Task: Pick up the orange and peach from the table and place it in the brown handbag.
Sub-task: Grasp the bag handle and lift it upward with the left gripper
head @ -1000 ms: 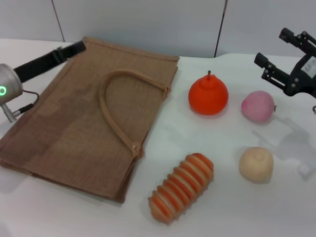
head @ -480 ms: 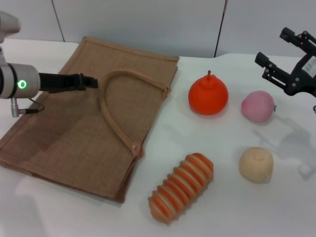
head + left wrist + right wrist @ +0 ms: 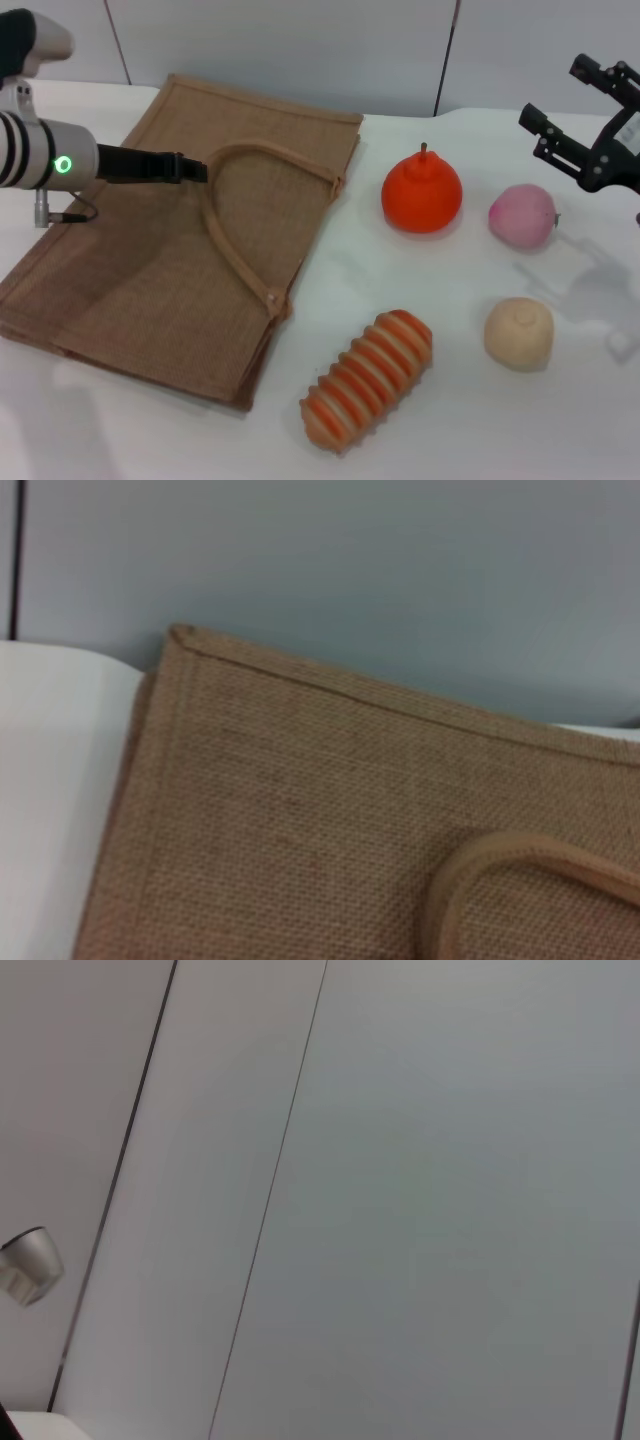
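Note:
The orange [image 3: 421, 192] sits on the white table right of the brown handbag [image 3: 150, 270]. The peach [image 3: 522, 214] lies just right of the orange. The handbag lies flat, its loop handle [image 3: 240, 225] on top; both also show in the left wrist view, bag [image 3: 300, 810] and handle [image 3: 500, 875]. My left gripper [image 3: 192, 167] hovers over the bag's upper part, its tip close to the handle's top curve. My right gripper [image 3: 550, 92] is open and empty, held above the table up and to the right of the peach.
A pale beige ball [image 3: 519, 333] lies in front of the peach. An orange-and-cream ribbed oblong item [image 3: 368, 379] lies at the front, by the bag's near right corner. A grey wall [image 3: 300, 40] runs behind the table. The right wrist view shows mostly wall.
My left arm has swung in from the far left over the bag, its tip moving right to the handle's top curve. The right arm and the fruits have not moved.

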